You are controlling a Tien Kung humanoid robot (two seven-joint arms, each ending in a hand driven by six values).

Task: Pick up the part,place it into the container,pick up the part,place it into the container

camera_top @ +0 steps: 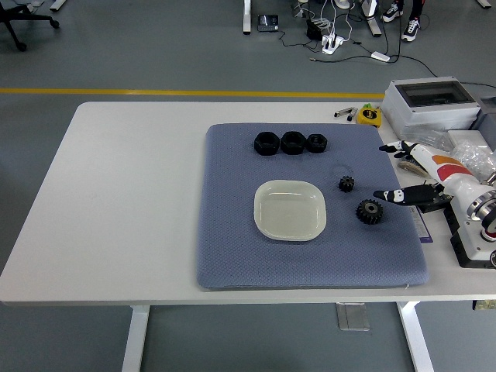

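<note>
A white square dish (290,210), the container, sits in the middle of a blue-grey mat (232,240) and holds nothing. Two black gear parts lie to its right: a small one (346,184) and a larger one (370,211). Three black nut-like parts (291,142) stand in a row at the mat's far side. My right hand (403,172) reaches in from the right edge, fingers spread and empty. Its lower finger (391,196) points past the far side of the larger gear, well above the mat. The left arm is out of sight.
A grey box with a clear lid (431,105) stands at the table's far right corner. Next to it lie a yellow tape measure (370,116) and plastic bags (474,155). The left half of the white table (124,194) is bare.
</note>
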